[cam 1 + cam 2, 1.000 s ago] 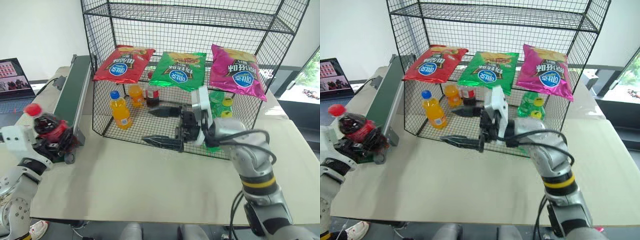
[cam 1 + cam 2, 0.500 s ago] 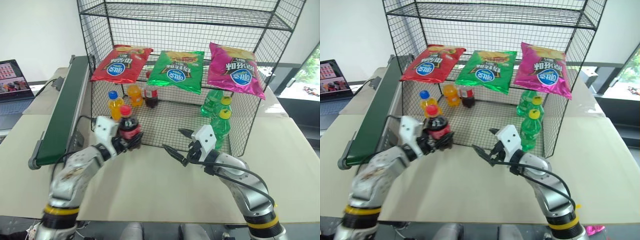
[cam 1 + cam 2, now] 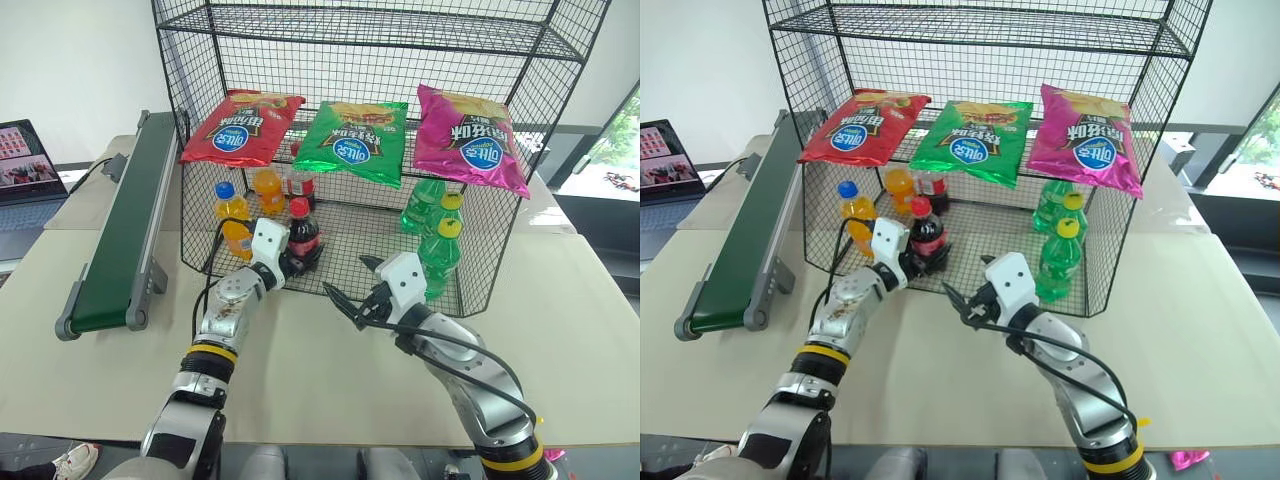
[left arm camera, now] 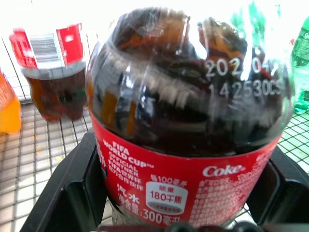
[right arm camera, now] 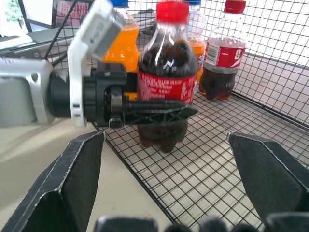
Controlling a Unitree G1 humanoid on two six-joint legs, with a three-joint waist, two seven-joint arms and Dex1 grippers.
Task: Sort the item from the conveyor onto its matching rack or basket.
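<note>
The small plastic cola bottle [image 3: 303,235] stands upright on the black wire-mesh rack's [image 3: 470,290] bottom tier, between the left gripper's [image 3: 299,256] fingers, right of the long green conveyor [image 3: 125,235].

- the cola bottle [image 4: 188,130] has its cap and base cut off in the left wrist view; its small label print is blurred
- the second cola bottle [image 4: 50,72] loses its cap at that view's edge
- the laptop [image 3: 25,170] is cropped by the picture's edge; its screen is too small to read
- the rack [image 3: 380,30] has its top cut off
</note>
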